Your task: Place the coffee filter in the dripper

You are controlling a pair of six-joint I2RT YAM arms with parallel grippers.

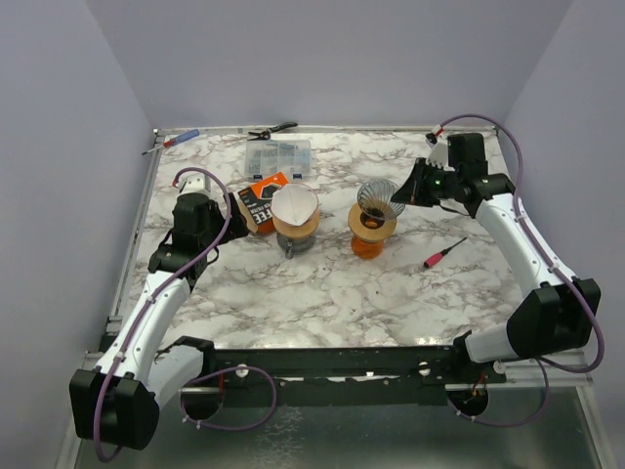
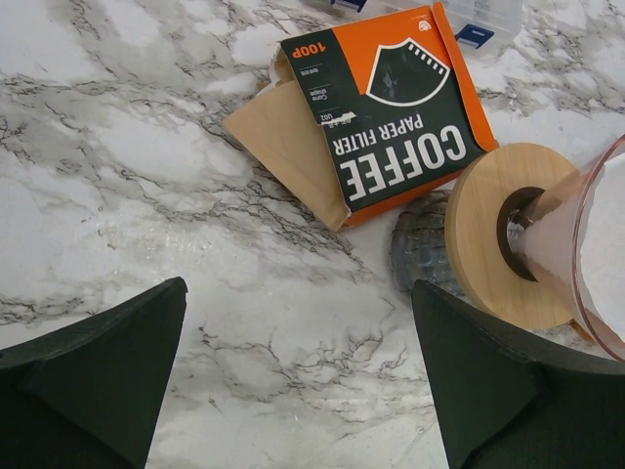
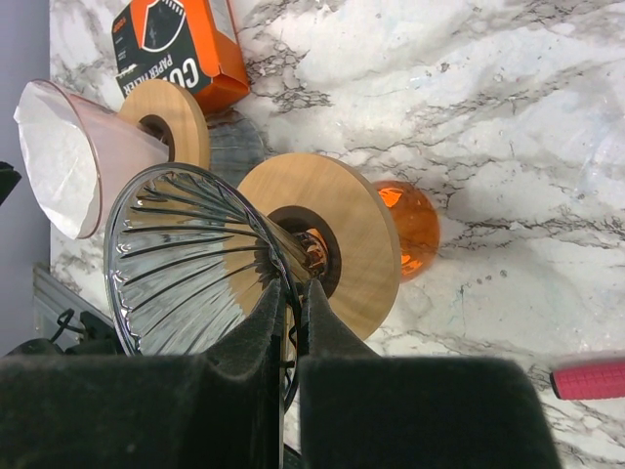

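Two fingers of our left gripper (image 2: 298, 293) stand wide apart and empty over the table (image 2: 107, 137). The brown filter (image 2: 288, 147) lies just ahead of them, fanning out of the open end of the orange packet (image 2: 395, 107), whose long side slants away to the right. Our right gripper (image 3: 295, 293) is clenched on the rim of the empty glass dripper (image 3: 186, 254), well off from the packet. We judge the left arm nearer for the pick. The other dripper (image 3: 122, 156) beside the packet holds a white filter (image 3: 59, 156).
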